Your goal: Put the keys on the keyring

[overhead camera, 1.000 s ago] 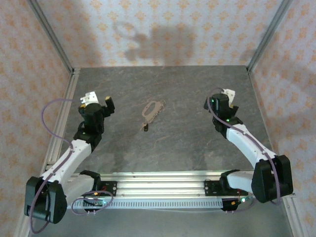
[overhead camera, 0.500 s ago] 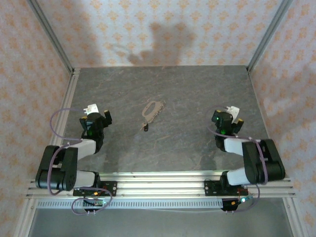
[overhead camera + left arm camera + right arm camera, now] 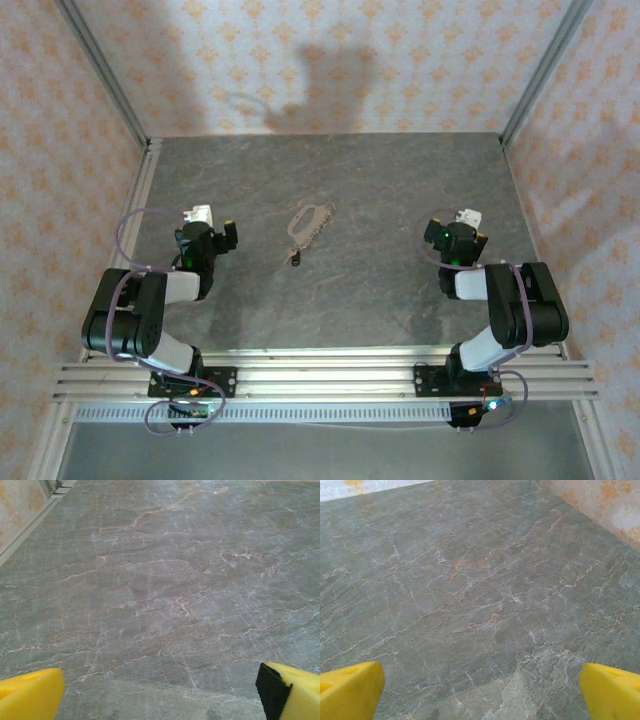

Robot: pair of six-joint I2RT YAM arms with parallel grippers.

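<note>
Left fingers (image 3: 31,698): two yellow tips, one at each lower corner of the left wrist view, spread to full width. I see bare desk between them and nothing in their hold. The right-hand tip carries a black face on its inner side.

Right fingers (image 3: 350,692): two yellow tips, likewise at the two lower corners of the right wrist view, spread wide, with nothing gripped.

Arms: I count two. In the top view the left arm (image 3: 140,315) is folded back on itself at the left side of the desk, its wrist pointing up the desk. The right arm (image 3: 515,310) is folded the same way at the right side. Both sets of fingers are well apart from the task items.

Task items: I count one keyring (image 3: 310,217), a pale oval loop lying flat near the middle of the desk, between the two arms and a little further from the bases than the wrists. One beaded chain (image 3: 312,236) trails from it toward the near edge. I count one key (image 3: 296,259), dark-headed and tiny, lying at the near end of that chain. At this size I cannot tell whether the key touches the chain or sits on the loop.

Surroundings: one grey veined desk (image 3: 380,290), one aluminium rail (image 3: 320,365) along its near edge carrying both bases, and patterned orange walls (image 3: 330,60) on three sides.
</note>
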